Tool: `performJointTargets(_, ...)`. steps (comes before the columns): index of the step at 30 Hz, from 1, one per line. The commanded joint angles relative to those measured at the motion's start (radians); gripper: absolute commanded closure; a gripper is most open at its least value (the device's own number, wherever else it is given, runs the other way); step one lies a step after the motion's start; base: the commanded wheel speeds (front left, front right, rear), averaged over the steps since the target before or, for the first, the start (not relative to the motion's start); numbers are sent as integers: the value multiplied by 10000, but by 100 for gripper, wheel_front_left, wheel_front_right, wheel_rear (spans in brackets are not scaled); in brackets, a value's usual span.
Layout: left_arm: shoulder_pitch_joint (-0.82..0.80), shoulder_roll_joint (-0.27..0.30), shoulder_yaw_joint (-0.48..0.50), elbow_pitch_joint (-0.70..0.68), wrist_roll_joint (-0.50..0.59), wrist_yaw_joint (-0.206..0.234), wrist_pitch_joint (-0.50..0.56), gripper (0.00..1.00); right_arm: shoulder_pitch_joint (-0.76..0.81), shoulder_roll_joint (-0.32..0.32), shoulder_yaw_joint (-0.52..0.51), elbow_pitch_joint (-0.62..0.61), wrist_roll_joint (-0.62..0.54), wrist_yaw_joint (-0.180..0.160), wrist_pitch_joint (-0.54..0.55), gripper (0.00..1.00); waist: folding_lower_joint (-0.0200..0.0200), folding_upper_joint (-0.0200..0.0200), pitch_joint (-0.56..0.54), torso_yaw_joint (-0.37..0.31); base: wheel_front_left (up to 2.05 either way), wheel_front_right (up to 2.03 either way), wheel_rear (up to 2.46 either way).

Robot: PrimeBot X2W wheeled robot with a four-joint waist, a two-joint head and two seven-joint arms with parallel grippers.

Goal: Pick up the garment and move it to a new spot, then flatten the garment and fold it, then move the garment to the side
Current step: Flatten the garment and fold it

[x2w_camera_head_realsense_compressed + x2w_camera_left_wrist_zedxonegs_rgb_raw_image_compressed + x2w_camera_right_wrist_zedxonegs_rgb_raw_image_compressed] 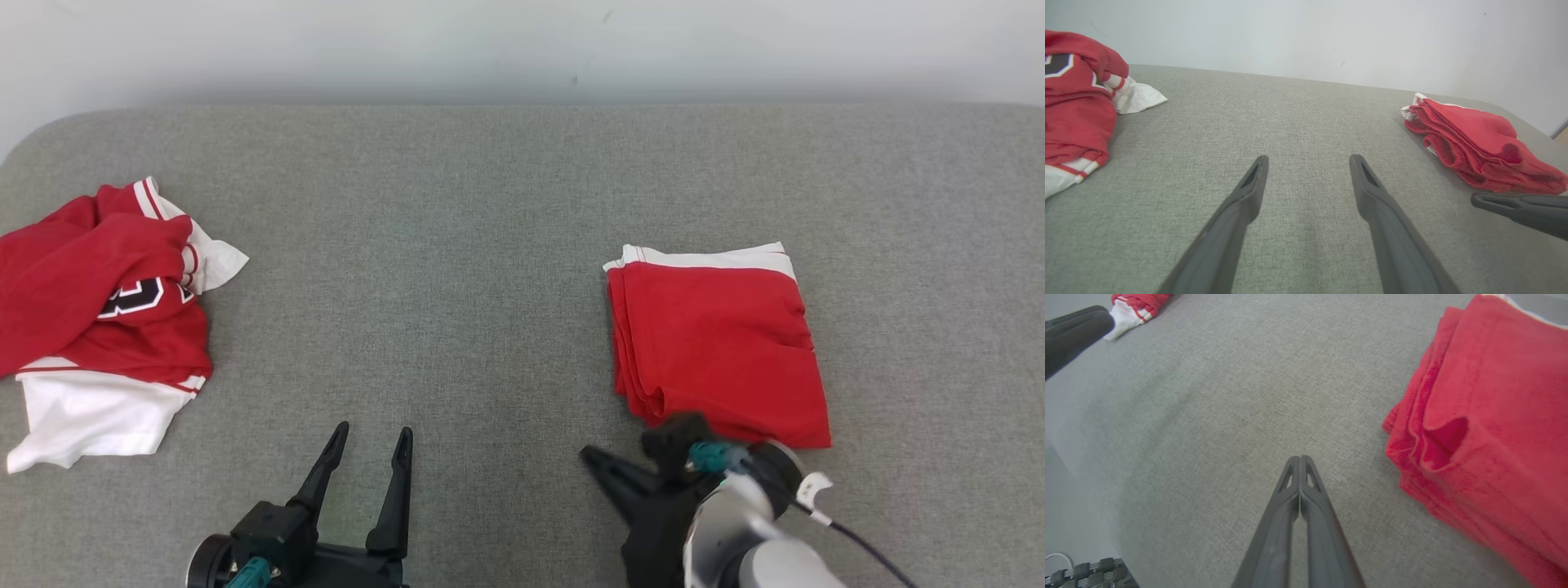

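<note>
The garment [718,343] lies folded into a neat red rectangle with a white band along its far edge, on the right of the grey padded surface [490,245]. It also appears in the left wrist view [1478,143] and the right wrist view [1494,416], where its stacked layers show. My right gripper [586,452] is shut with nothing in it, low over the surface just left of the garment's near corner, fingers pressed together [1299,457]. My left gripper [374,429] stands open and empty over bare fabric [1309,157], well left of the garment.
A crumpled pile of red and white clothing [98,327] with a black number on it sits at the far left [1073,102]. A pale wall rises behind the surface's far edge. The right gripper's tip [1474,199] shows in the left wrist view.
</note>
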Motion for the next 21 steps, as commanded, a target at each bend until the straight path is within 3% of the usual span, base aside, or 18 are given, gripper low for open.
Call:
performJointTargets(1,15,-28,48,14,12,22,-32,0,231,89,292,-225,213,-20,44,100,0,-1,-84,-23,0,0,0)
performJointTargets(9,287,-51,143,-28,26,23,-32,0,927,371,283,-1065,626,-20,-335,100,0,-1,-484,-178,0,0,0)
performJointTargets(15,576,-61,255,-86,79,33,-32,0,1747,743,-771,-1896,375,-20,-1021,100,0,-1,-956,-322,0,0,0)
performJointTargets(16,623,-60,294,-114,98,45,-32,0,1877,855,-1067,-2022,269,-20,-1243,76,0,-1,-1041,-347,0,0,0)
performJointTargets(17,670,-61,333,-162,131,62,-32,0,2024,946,-1365,-2103,145,-20,-1455,0,0,-1,-1111,-370,0,0,0)
performJointTargets(21,917,-76,508,-305,267,88,-32,0,2553,1381,-2773,-2197,-507,-20,-2411,0,0,-1,-1413,-431,0,0,0)
